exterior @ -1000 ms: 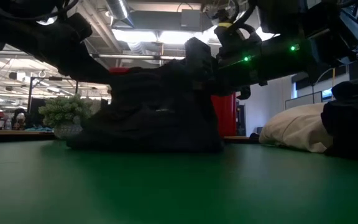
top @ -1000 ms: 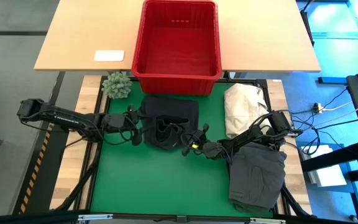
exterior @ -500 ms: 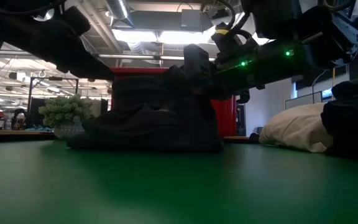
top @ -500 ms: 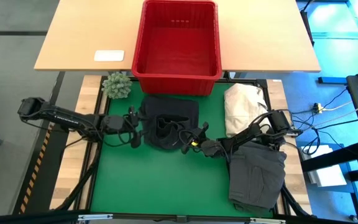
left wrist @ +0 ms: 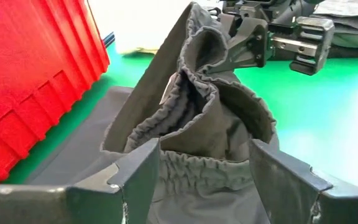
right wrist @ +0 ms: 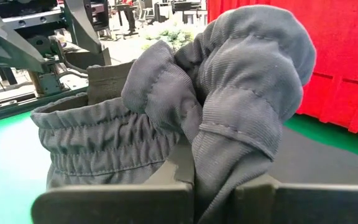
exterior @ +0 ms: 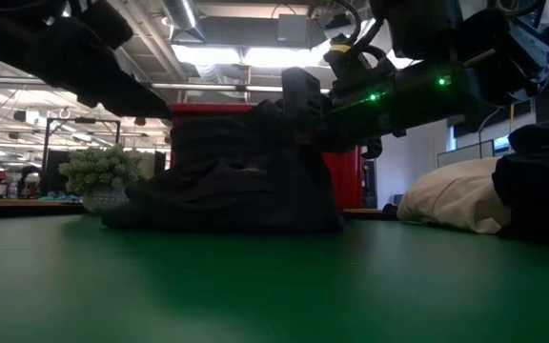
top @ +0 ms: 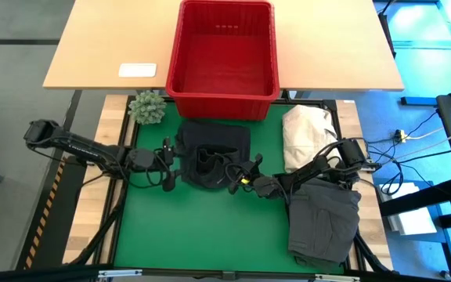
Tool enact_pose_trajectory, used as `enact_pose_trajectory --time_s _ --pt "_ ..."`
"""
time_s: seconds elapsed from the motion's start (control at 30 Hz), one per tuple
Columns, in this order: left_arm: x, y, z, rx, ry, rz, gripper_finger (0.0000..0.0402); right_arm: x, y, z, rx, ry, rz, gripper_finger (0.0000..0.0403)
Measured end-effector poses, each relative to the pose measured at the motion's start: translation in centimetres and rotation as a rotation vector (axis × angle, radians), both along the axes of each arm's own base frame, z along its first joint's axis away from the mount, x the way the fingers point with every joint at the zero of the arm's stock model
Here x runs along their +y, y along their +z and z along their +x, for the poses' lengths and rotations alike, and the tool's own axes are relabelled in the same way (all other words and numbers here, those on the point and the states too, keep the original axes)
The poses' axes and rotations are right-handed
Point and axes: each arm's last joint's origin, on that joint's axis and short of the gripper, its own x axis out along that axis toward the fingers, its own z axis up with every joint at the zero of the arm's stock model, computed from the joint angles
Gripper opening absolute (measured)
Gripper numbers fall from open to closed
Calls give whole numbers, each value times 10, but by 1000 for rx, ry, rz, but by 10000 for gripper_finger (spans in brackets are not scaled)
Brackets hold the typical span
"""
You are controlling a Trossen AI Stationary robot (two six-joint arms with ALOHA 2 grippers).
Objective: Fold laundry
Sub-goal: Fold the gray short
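A dark grey garment [top: 214, 153] with an elastic waistband lies on the green mat [top: 202, 227], just in front of the red basket [top: 222, 55]. Its far part lies flat and its near part is bunched up. My right gripper [top: 237, 178] is shut on the raised waistband. My left gripper [top: 168, 166] stands open just off the garment's left edge. In the left wrist view its fingers [left wrist: 138, 171] frame the gathered waistband [left wrist: 197, 168], and I cannot tell whether they touch it. My right gripper pinches a bunched fold of the elastic waistband [right wrist: 229, 149] between its two fingers, several layers together. The fingers come nearly level from the table's right side. The pinched part [exterior: 298, 90] is lifted and the rest of the garment rests on the mat.
A cream-white cloth heap [top: 308, 137] lies at the right, with a folded dark grey garment [top: 325, 219] in front of it under the right arm. A small potted plant [top: 147, 106] stands at the mat's far left corner. The near left of the mat is bare.
My left arm has swung a little toward the table's near edge, with its gripper still open beside the garment. The right gripper and the lifted waistband have sunk a little.
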Motion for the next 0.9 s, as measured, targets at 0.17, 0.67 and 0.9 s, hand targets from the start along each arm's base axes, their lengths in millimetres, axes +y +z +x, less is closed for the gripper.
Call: enact_pose_trajectory --time_s 0.17,0.67,0.9 --pt "-3 0 0 0 -18 -3 237 0 0 0 0 1 0 11" --pt "-15 -14 3 81 -59 -46 237 0 0 0 0 9 2 11" --pt "-17 -26 8 151 -58 -67 237 0 0 0 0 9 2 11"
